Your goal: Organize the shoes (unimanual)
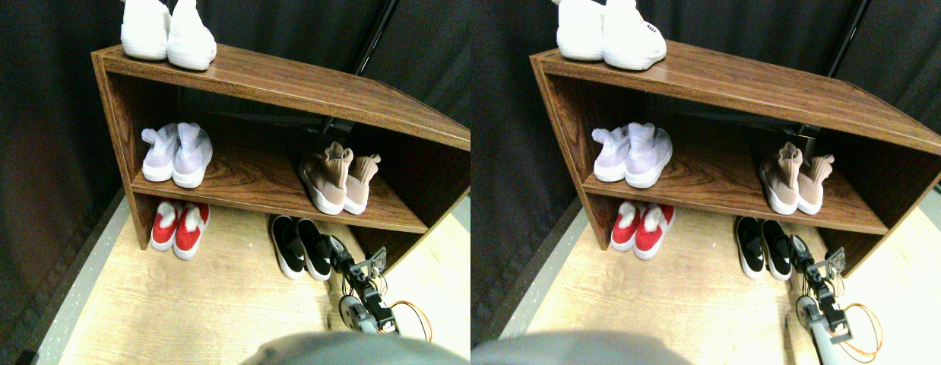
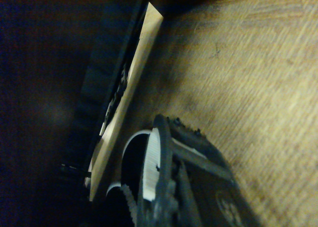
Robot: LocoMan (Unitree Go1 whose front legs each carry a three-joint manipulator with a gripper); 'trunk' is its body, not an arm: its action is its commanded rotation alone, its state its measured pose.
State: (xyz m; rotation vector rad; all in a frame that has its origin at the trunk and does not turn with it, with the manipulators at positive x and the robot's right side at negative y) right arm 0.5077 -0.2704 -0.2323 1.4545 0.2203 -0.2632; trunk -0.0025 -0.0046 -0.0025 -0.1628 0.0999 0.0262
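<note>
Right end effector (image 1: 341, 251) sits low on the pale wood-grain floor (image 1: 212, 304), just beside the right shoe of the black slip-on pair with white soles (image 1: 302, 247) under the dark wooden shelf (image 1: 288, 80). I judge I'm nudging that pair straight; next I'd need a gentle sideways push. Whether its jaws are spread or pressed together, I cannot tell.

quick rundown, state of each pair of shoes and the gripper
white shoes: paired, on shelf top
lavender shoes: paired, middle shelf
tan shoes: paired, middle shelf
red shoes: paired, on floor
black shoes: paired, on floor
right gripper: beside black shoes
</note>
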